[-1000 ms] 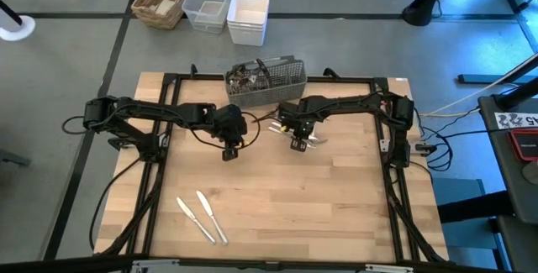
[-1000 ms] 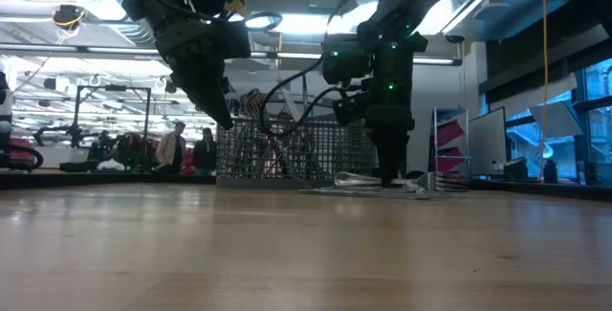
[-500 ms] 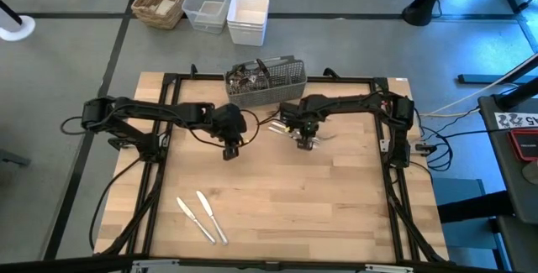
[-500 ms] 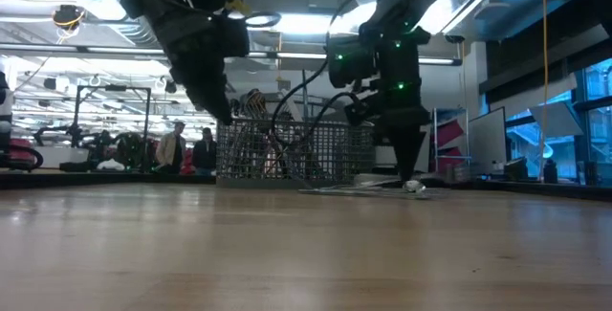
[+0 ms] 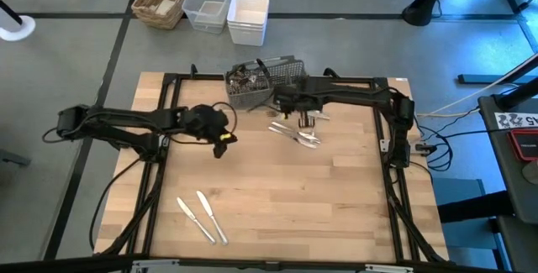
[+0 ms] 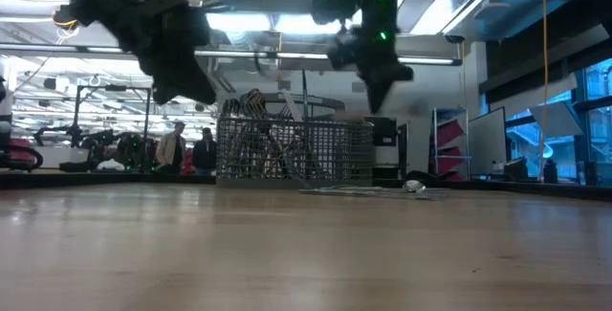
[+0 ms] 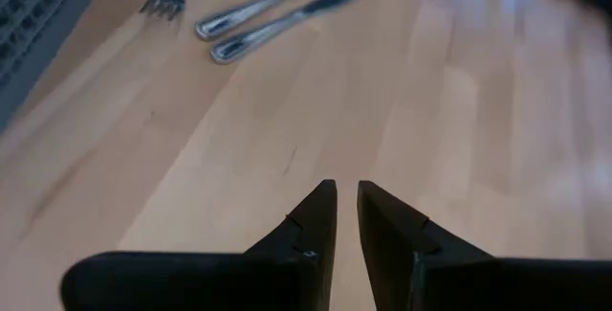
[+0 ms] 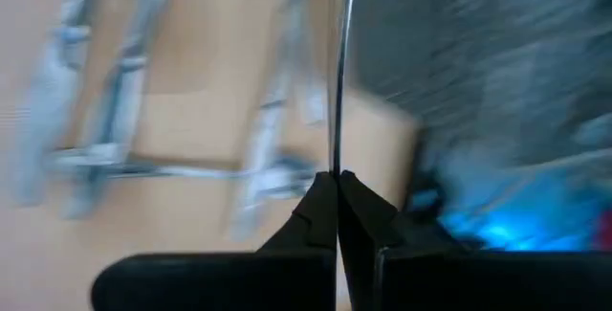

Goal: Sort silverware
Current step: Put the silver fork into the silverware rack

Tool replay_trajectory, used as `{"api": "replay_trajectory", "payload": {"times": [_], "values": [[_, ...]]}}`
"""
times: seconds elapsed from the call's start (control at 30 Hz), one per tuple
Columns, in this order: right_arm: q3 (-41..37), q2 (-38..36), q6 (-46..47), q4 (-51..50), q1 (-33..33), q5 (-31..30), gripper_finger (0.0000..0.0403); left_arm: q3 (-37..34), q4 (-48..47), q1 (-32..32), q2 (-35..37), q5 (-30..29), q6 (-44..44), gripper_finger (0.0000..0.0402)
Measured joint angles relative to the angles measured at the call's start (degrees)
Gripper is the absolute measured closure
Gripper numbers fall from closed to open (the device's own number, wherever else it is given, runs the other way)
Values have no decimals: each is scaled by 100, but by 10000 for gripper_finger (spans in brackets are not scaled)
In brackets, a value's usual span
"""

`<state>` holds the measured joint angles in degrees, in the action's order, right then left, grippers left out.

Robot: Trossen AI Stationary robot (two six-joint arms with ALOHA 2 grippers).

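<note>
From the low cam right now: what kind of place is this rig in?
Probably a robotics lab or open workshop. The butcher-block table sits in a black frame on bare grey floor, long ceiling strip lights run over a wide hall, and people stand by equipment far behind.

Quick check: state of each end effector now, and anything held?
Left end effector: slightly open, empty.
Right end effector: shut on a thin shiny silver-coloured metal utensil.
</note>
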<state>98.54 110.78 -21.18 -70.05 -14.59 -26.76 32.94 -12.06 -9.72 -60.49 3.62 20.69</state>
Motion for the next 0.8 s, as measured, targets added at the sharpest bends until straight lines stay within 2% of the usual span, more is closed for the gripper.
{"api": "replay_trajectory", "payload": {"times": [0.13, 0.27, 0.43, 0.63, 0.8], "values": [[682, -6, -1471, 451, 0, -975, 403, -515, 565, 0, 438, -2, 498, 361], [1232, -9, -2784, 946, 0, -1529, 403, -662, 881, 3, 582, -5, 622, 361], [1406, -15, -4702, 1904, -4, -1617, 403, -662, 1042, 4, 582, -88, 393, 361], [1405, 313, -7171, 2901, -6, -1624, 403, -662, 1025, 4, 582, -240, 292, 361], [1403, 692, -8353, 3649, -20, -1730, 403, -662, 1021, 11, 582, -258, 320, 361]]}}
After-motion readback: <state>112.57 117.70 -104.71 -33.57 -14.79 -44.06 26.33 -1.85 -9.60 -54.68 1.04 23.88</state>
